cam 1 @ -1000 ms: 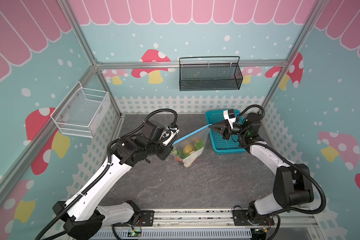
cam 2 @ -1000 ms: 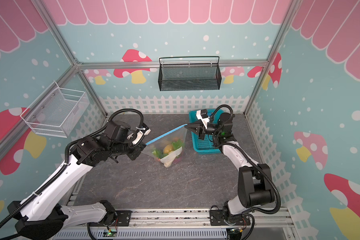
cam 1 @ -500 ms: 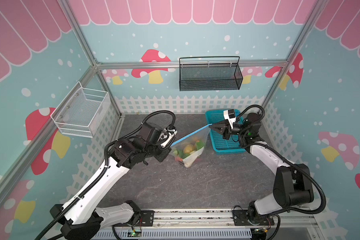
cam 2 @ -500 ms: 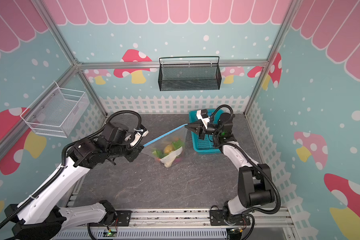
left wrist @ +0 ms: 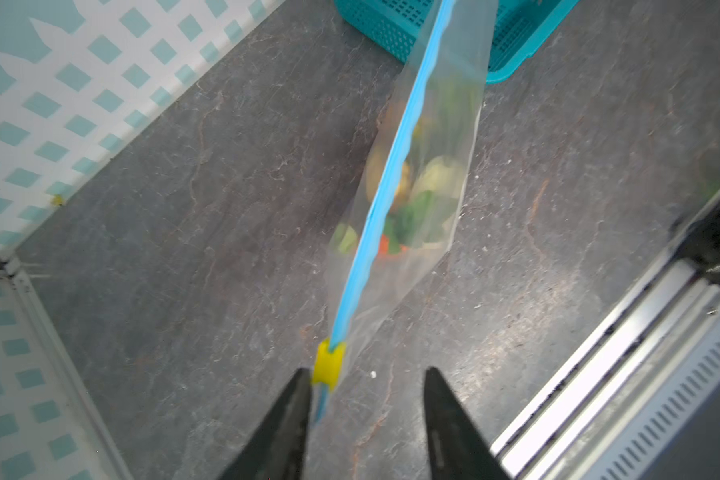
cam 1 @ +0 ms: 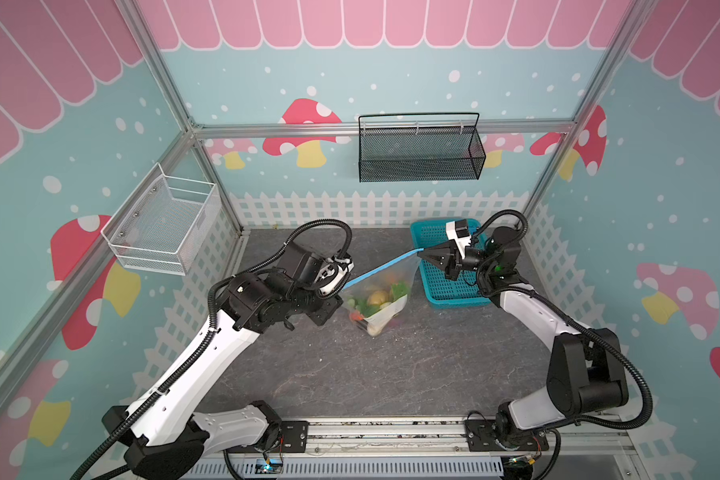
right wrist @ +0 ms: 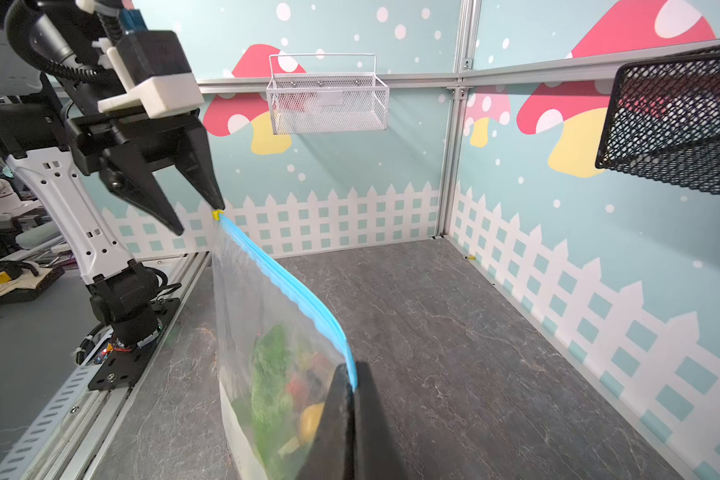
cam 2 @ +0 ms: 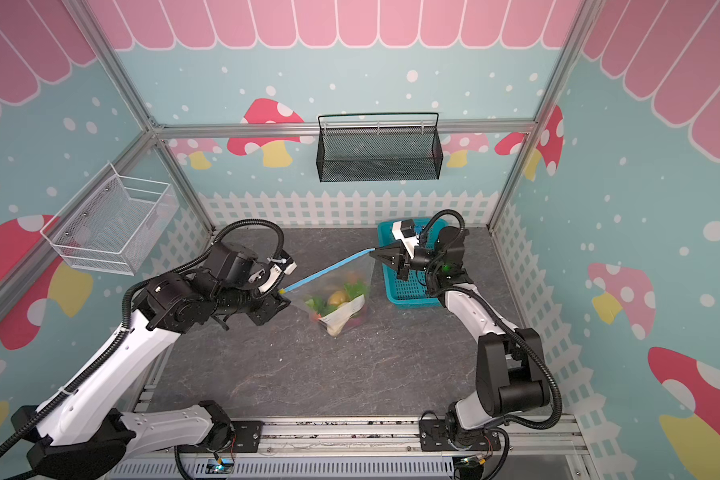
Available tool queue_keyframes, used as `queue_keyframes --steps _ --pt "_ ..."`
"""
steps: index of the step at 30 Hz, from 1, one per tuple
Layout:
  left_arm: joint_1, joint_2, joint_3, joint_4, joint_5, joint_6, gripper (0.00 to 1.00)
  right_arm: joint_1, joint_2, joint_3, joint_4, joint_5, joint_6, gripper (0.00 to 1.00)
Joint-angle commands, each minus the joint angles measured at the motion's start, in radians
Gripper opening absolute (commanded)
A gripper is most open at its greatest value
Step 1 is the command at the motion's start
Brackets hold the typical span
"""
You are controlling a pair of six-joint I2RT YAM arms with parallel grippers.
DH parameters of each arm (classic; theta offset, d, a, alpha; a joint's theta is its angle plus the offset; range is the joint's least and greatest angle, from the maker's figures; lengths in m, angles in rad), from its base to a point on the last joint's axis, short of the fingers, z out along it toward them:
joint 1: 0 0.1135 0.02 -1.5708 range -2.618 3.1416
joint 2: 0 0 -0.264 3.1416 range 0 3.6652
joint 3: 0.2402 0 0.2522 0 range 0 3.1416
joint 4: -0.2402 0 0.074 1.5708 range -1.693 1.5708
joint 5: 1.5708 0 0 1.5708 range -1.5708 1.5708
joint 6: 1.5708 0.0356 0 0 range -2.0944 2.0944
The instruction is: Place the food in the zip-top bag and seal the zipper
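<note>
We see the right tool [right wrist: 351,370] pinching the crinkly clear bag [left wrist: 400,270] by its ribbed blue zipper [left wrist: 385,183]; the left tool [left wrist: 366,372] gapes beside the yellow slider [left wrist: 328,361] (blocky).

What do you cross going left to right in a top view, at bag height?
white wire basket → left pincer → zip-top bag → right pincer, shut on the zipper end. Skipped the turquoise basket: the right pincer overlaps it.

No legible writing anywhere, not even on the white label [cam 2: 346,312] of the zip-top bag [cam 2: 333,280]
</note>
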Motion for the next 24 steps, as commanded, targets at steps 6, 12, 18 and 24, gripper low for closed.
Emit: queue_keyframes --steps 6,12,18,24 --pt "0.004 0.153 0.169 0.136 0.151 -0.002 0.65 0.026 -0.032 -0.005 -0.023 0.012 -0.036 0.00" --pt "0.016 0.287 0.246 0.165 0.189 0.029 0.64 0.030 -0.038 -0.002 -0.023 0.018 -0.035 0.00" --pt "0.026 0.327 0.255 0.165 0.234 0.041 0.45 0.030 -0.037 -0.001 -0.023 0.017 -0.034 0.00" --pt "0.026 0.322 0.241 0.164 0.237 0.042 0.21 0.031 -0.033 0.004 -0.023 0.017 -0.034 0.00"
